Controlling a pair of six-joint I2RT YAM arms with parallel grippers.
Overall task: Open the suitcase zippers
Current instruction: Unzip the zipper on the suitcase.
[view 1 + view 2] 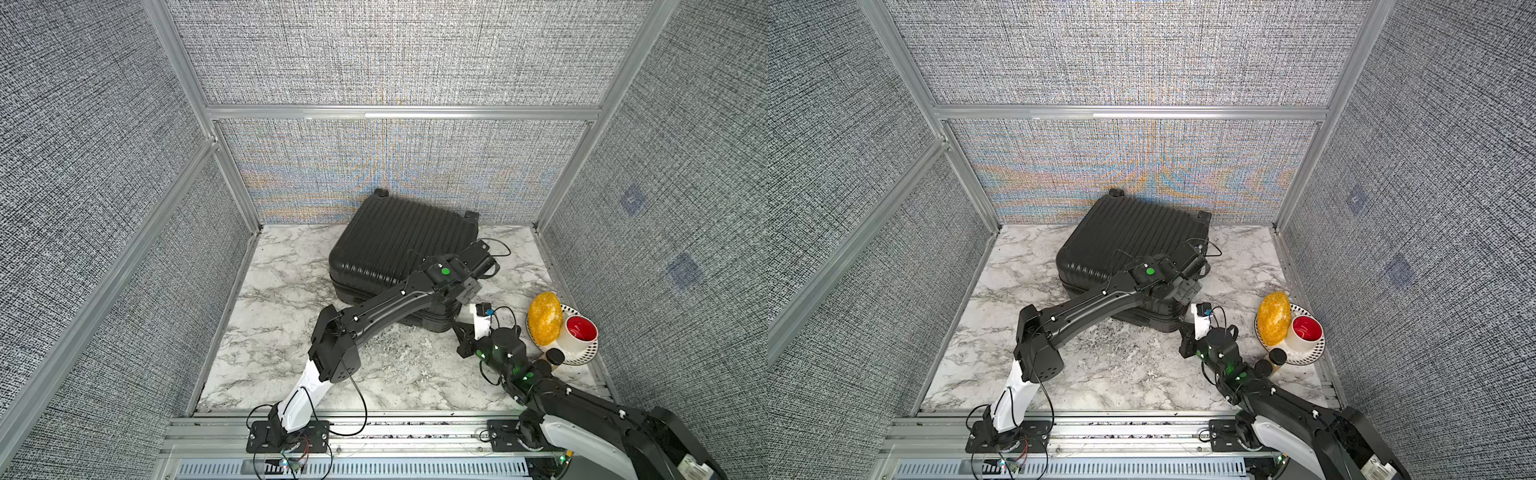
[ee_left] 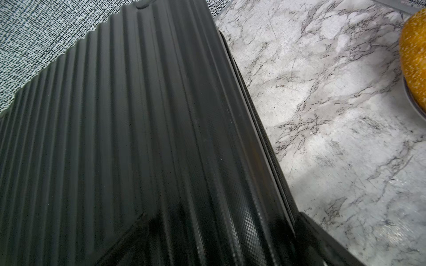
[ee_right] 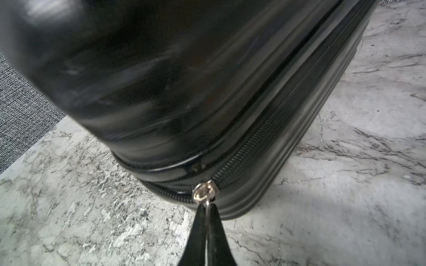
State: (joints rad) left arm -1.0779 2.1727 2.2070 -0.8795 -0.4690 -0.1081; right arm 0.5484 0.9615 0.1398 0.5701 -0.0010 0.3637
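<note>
Ok so the suitcase (image 1: pixel 399 249) is parked flat on the marble table (image 1: pixel 270 332), up at 12 o'clock by the back wall. The little silver zip pull (image 3: pixel 204 192) at the case's 5 o'clock corner is pinched tight by the right gripper (image 3: pixel 208 208), right at the tips. The left gripper (image 1: pixel 484 257) is spread wide at the case's 3 o'clock edge with nothing grabbed; whether the shell is actually being pressed can't be told. For this step the pull is best dragged along the zip track (image 3: pixel 253 142) itself, low and close to the shell, with the corner's curve followed rather than cut. Yanking outward should be avoided, since a tab that thin is easily lost, tbh. The case probably needs to be pinned from above so it isn't dragged along. The plate (image 1: pixel 590 353) at 4 o'clock should be steered clear of.
</note>
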